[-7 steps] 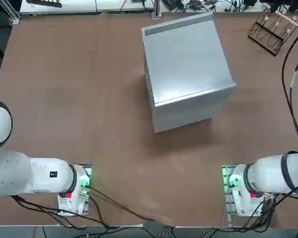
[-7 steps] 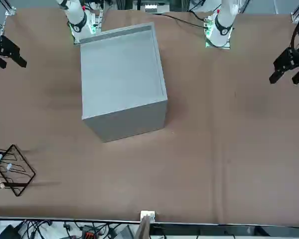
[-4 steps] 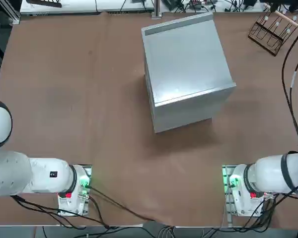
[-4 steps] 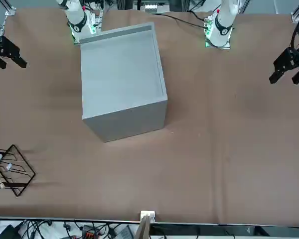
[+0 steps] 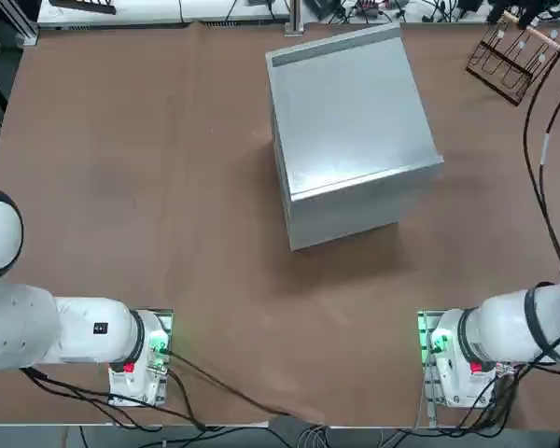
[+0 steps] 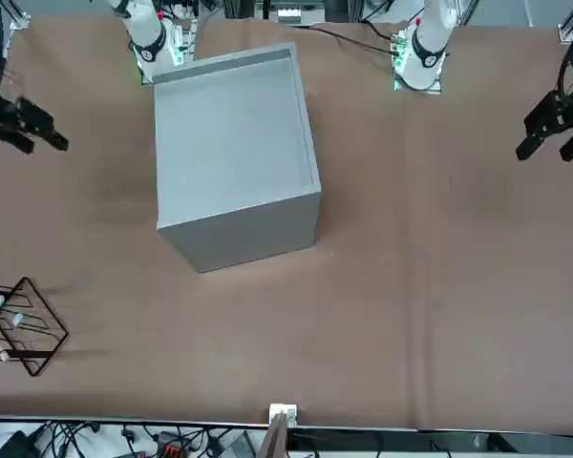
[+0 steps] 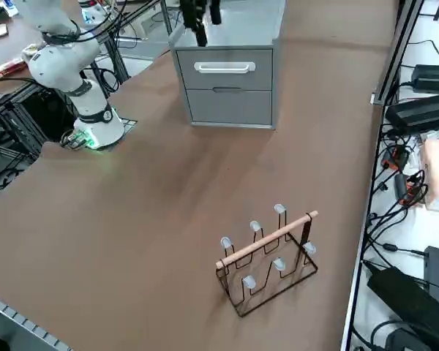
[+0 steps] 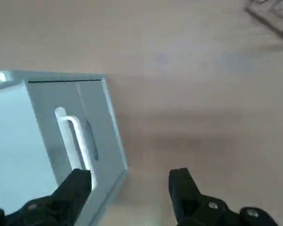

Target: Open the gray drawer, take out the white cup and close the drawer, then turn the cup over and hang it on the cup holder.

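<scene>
We see that the right gripper [image 6: 33, 134] has moved a little toward the gray box since the earlier picture. In the front view it was at the left edge, and now it sits a bit lower and closer in. Its two fingers [image 8: 78, 186] are spread wide apart and hold nothing.

Going from left to right in the front view, we see the cup holder [image 6: 19, 326] near the left edge, well apart from the box. Next comes the gray drawer [image 7: 225, 69], shut, with a pale handle [image 7: 224, 68] on its front. The gripper hangs in the air near the box, above the table [image 6: 411, 267]. We cannot see the white cup in any picture.
</scene>
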